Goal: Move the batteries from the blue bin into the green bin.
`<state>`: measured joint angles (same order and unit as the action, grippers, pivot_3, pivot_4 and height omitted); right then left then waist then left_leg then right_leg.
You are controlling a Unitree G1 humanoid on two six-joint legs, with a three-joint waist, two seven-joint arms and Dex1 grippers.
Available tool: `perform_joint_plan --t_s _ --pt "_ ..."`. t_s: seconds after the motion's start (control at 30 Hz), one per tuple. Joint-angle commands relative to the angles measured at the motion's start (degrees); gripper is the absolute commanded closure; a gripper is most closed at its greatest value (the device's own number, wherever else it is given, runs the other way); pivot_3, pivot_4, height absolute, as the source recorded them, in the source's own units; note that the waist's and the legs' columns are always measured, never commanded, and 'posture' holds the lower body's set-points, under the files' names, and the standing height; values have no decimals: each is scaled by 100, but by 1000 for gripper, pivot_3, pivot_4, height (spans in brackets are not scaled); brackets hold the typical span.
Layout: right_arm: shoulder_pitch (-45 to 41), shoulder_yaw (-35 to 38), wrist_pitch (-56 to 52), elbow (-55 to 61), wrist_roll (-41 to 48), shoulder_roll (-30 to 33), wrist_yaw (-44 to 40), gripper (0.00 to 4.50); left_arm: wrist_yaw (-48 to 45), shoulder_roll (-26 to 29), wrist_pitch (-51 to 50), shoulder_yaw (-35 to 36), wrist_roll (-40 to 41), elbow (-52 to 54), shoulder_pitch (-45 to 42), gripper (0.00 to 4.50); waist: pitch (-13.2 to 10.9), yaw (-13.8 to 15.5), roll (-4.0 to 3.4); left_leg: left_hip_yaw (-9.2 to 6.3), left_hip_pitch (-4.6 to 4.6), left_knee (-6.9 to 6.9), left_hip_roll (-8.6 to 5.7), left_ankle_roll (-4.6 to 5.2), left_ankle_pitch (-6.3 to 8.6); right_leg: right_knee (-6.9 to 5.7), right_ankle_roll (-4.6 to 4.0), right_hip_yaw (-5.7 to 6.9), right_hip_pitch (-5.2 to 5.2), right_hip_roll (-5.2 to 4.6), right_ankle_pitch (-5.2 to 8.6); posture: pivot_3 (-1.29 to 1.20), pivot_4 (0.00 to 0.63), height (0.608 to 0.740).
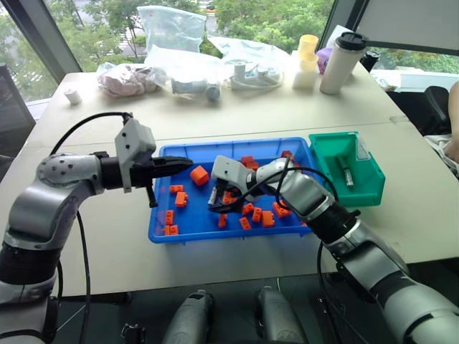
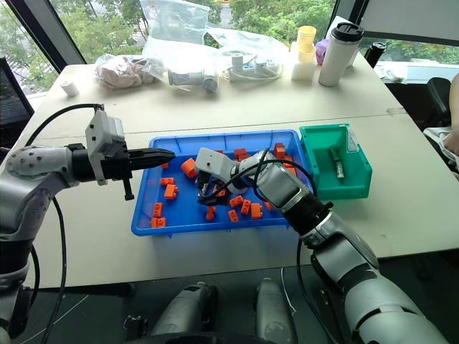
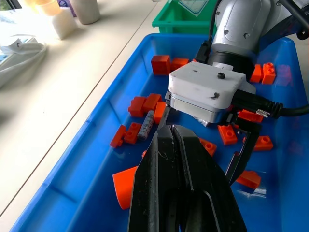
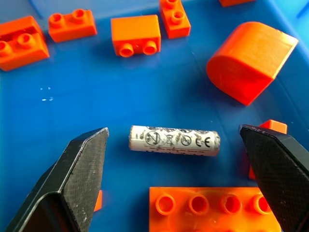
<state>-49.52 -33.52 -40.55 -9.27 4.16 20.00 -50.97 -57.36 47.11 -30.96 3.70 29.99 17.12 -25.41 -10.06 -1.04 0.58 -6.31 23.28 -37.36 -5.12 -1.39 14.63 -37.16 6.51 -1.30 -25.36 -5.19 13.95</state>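
Right arm: reached down and leftward into the blue bin [image 1: 159,228]; right gripper [image 4: 176,159] stood with fingers wide apart, straddling one battery [image 4: 174,140] lying flat on the bin floor, untouched.
Left arm: held level over the bin's left end; left gripper [image 1: 185,164] had fingers pressed together, holding nothing.
Blue bin: contained scattered orange bricks [image 1: 181,199] and that battery.
Green bin [image 1: 368,188]: just beside the blue bin's right end; held one battery [image 1: 345,171].
Right wrist view: showed printed marks on the battery.
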Motion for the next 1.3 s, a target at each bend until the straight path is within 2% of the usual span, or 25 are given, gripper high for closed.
perform_joint_plan --t_s 0.03,0.13,0.17,0.27,0.33,0.53,0.7,0.8,0.9,1.03,1.13,1.3 --pt "-120 42 46 43 -112 -141 -42 50 25 52 63 157 23 174 -35 4500 0 -3 0 0 0 0 0 0 0 0 0 0 -1 0 0 0 150 740" --pt "-118 31 -14 -36 -202 -215 -70 50 32 36 87 139 14 173 -29 4500 0 -10 0 0 0 1 0 0 0 0 0 0 -1 1 0 0 150 740" --pt "-111 35 -15 -46 -224 -230 -84 281 38 28 92 131 12 179 -30 4500 0 -10 0 0 0 1 0 0 0 -1 0 0 -1 1 0 0 150 740" --pt "-87 53 -26 -12 -249 -265 -137 1342 46 10 116 108 -3 177 -30 4500 0 -11 0 -1 0 1 0 0 0 -1 0 0 -1 1 0 0 150 740" --pt "-79 61 -54 30 -272 -281 -158 2314 47 2 133 98 -13 175 -20 4500 0 -10 0 0 0 1 0 0 0 -1 0 0 -1 1 0 0 150 740" --pt "-211 439 -149 496 -290 -117 -53 2305 47 -30 155 73 -21 177 -20 4500 0 -6 -1 0 0 1 0 0 0 0 0 0 -1 1 0 0 150 740" --pt "-96 1747 -1088 1953 -37 787 188 2305 -2 -187 213 -59 -46 85 -91 4500 0 52 0 -6 7 -3 -4 0 0 1 0 3 -3 -3 0 0 150 740" --pt "264 2728 -1785 2691 30 1654 333 2305 -77 -340 290 -233 -99 -48 -218 4500 1 60 1 -7 7 -1 -5 2 1 4 0 4 1 -4 0 0 150 740" --pt "670 3449 -2254 3045 -9 2408 499 2305 -199 -479 381 -414 -154 -255 -424 4500 1 84 2 -7 8 0 -7 33 19 7 0 7 2 -6 0 0 150 740" --pt "1407 4086 -2617 3393 155 2975 571 2305 -390 -676 555 -632 -268 -617 -718 4500 1 32 1 2 4 2 -3 36 21 4 0 4 3 -6 0 0 150 740" --pt "2135 4385 -2638 3541 248 3183 621 2305 -534 -876 710 -810 -364 -914 -956 4500 2 18 0 8 0 4 2 37 21 4 0 0 4 -3 0 0 150 740" --pt "2563 4664 -2641 3526 506 3125 746 2305 -649 -1072 842 -906 -456 -1140 -1115 4500 1 31 -1 15 0 0 1 39 22 1 0 -7 3 -4 0 0 150 740"
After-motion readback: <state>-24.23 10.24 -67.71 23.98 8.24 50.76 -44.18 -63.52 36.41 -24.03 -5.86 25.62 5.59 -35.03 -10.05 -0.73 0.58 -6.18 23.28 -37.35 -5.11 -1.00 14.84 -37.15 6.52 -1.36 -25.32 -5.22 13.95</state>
